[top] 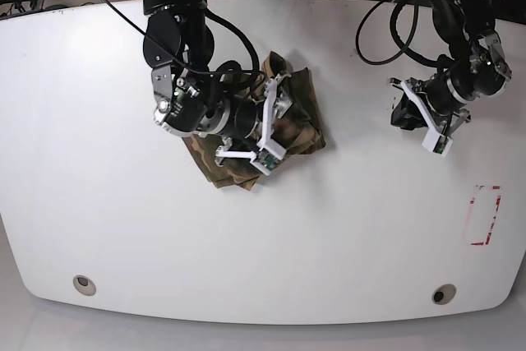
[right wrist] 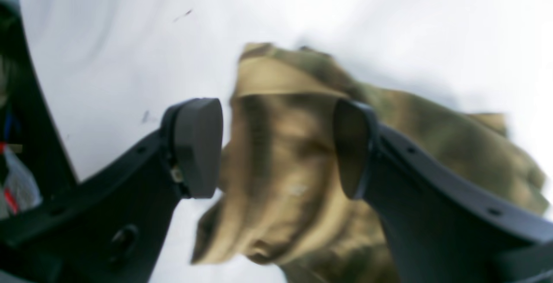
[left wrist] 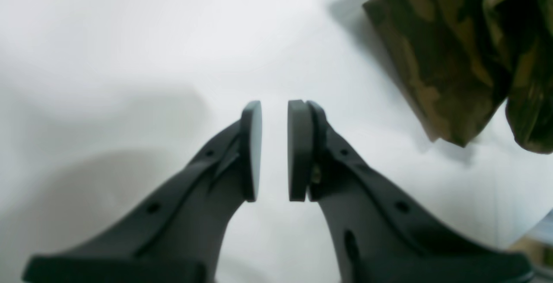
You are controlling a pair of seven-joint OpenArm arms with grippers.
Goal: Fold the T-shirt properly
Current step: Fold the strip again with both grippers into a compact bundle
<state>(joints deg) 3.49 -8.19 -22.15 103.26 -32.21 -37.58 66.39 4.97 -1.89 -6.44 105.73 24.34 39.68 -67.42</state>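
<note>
The T-shirt (top: 302,125) lies bunched in a small camouflage heap on the white table (top: 123,203), left of centre. My right gripper (top: 263,125) hovers right over the heap, open. In the right wrist view its pads (right wrist: 198,144) stand wide apart, with the T-shirt (right wrist: 276,214) below and between them, gripped by neither. My left gripper (top: 427,117) is far off to the right over bare table. Its pads (left wrist: 298,149) stand nearly together with a slim gap and nothing between them; a corner of the T-shirt (left wrist: 449,58) shows at the upper right.
A red-outlined rectangle (top: 485,215) is marked on the table near the right edge. Two round holes (top: 82,284) (top: 444,293) sit near the front edge. Cables (top: 386,30) trail from both arms at the back.
</note>
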